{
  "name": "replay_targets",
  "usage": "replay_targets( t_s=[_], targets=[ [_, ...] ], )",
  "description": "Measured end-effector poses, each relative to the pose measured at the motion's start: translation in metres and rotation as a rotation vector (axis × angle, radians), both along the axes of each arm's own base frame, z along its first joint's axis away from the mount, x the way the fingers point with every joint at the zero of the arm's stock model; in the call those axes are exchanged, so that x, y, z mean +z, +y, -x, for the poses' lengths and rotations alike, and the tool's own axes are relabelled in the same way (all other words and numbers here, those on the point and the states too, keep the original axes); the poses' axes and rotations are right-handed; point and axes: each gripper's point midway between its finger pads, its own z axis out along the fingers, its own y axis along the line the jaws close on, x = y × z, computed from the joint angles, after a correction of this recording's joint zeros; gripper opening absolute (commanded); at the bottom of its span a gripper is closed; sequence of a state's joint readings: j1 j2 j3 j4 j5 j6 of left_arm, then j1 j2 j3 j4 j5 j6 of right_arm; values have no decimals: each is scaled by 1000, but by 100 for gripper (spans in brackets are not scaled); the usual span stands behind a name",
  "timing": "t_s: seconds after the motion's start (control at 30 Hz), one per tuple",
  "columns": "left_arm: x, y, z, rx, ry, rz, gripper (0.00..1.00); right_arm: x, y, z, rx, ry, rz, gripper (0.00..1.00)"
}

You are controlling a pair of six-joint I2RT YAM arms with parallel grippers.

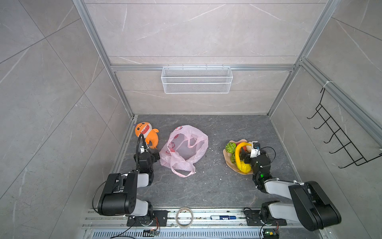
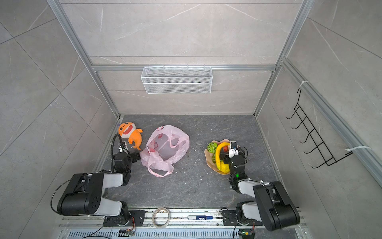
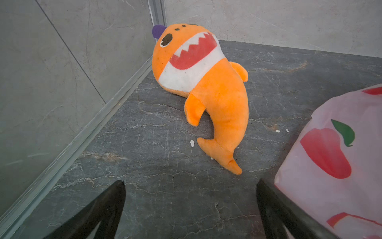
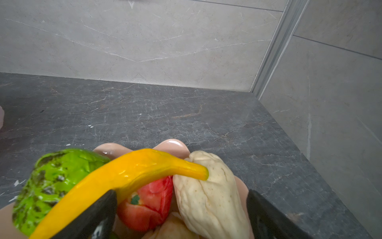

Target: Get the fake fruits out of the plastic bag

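Observation:
The plastic bag (image 1: 184,149) (image 2: 165,149) lies crumpled mid-floor, pink and translucent, mouth and loop handles toward me; no fruit shows through it. The fake fruits sit piled in a peach bowl (image 1: 227,160) at the right: yellow banana (image 1: 237,153) (image 4: 128,175), green bumpy ball (image 1: 230,147) (image 4: 53,182), red apple (image 4: 153,202), cream lumpy piece (image 4: 210,196), yellow lemon (image 1: 245,167). My right gripper (image 1: 245,156) (image 4: 181,192) hovers open over that pile, jaws either side of apple and cream piece. My left gripper (image 1: 156,155) (image 3: 190,182) stands open and empty beside the bag's (image 3: 330,165) left edge.
An orange plush shark (image 1: 145,133) (image 3: 206,82) lies in the back left corner, just past my left gripper. A white wire basket (image 1: 196,79) hangs on the back wall, a black hook rack (image 1: 334,132) on the right wall. A tape roll (image 1: 184,217) and marker (image 1: 223,217) lie on the front rail.

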State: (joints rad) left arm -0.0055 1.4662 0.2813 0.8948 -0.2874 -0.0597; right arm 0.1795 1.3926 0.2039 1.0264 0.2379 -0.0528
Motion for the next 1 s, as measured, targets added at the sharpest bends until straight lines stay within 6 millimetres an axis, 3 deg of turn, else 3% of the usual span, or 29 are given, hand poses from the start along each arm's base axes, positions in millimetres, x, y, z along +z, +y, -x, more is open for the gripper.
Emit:
replay_targets(
  t_s=[0.07,0.3,0.53,1.0],
  targets=[
    [-4,-1,2,-8,6,-1,100,-9,0,-5,-7,-2,-8,99],
    [-3,-4,0,-30,-8,-3,100,-8,-1,-9,-18,-18,-14,99],
    [-4,-6,-3,-43,3,-5,100,-1,-1,-28,-41,6,-15,99],
    [-3,-9,-10,-59,23,1,100,-8,-2,-26,-47,37,-15,99]
  ],
)
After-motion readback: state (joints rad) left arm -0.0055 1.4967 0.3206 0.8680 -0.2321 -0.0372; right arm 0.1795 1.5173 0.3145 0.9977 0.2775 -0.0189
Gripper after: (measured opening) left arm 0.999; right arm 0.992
